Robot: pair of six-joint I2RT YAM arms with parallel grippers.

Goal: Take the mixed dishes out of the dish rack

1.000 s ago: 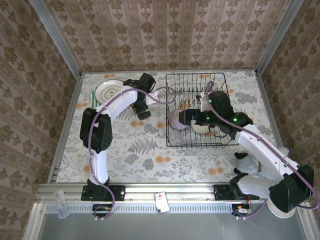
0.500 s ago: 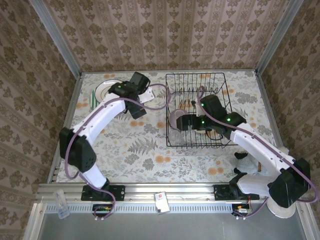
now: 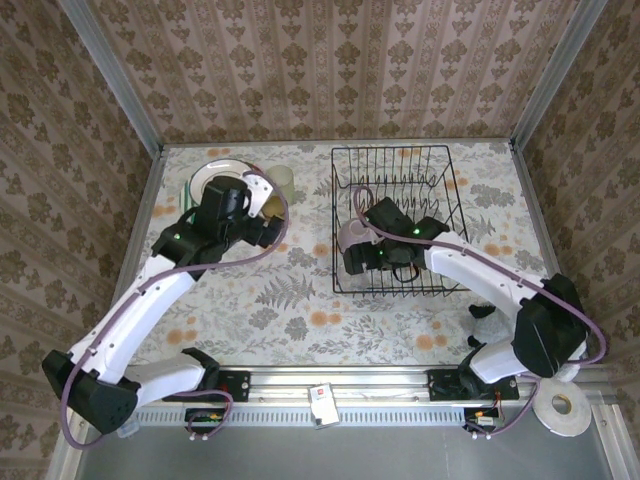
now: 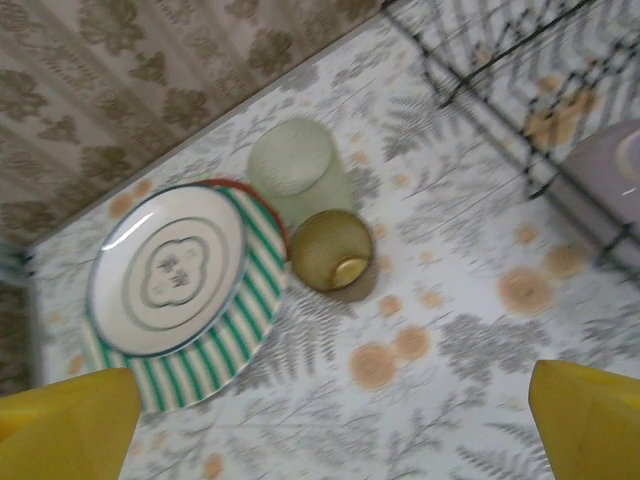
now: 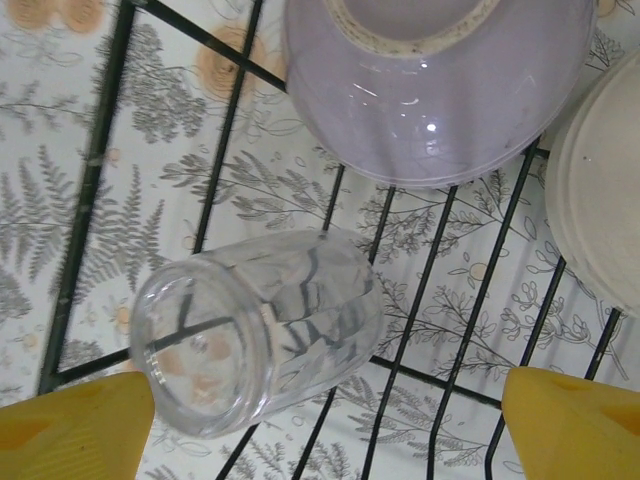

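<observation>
The black wire dish rack (image 3: 440,180) stands at the back right of the table. In it lie a lavender bowl (image 5: 430,90), a clear glass (image 5: 260,330) on its side, and a cream dish (image 5: 600,210). My right gripper (image 5: 325,430) hangs open just over the glass, one yellow fingertip (image 5: 75,430) on each side of it; from above it (image 3: 355,262) is at the rack's near left corner. Left of the rack, a cream ring plate (image 4: 165,270) rests on a green striped plate (image 4: 230,340), beside a pale-green cup (image 4: 295,170) and an amber cup (image 4: 333,250). My left gripper (image 4: 320,430) hovers open and empty above the cloth.
The rack's wires (image 5: 90,190) run close round the glass. Patterned walls (image 3: 330,70) close the table at the back and sides. A roll of tape (image 3: 558,411) lies off the table at the near right. The plate stack (image 3: 210,178) sits near the left wall.
The left arm has raised its gripper higher above the table. The right gripper has come down lower inside the rack, ending over the glass.
</observation>
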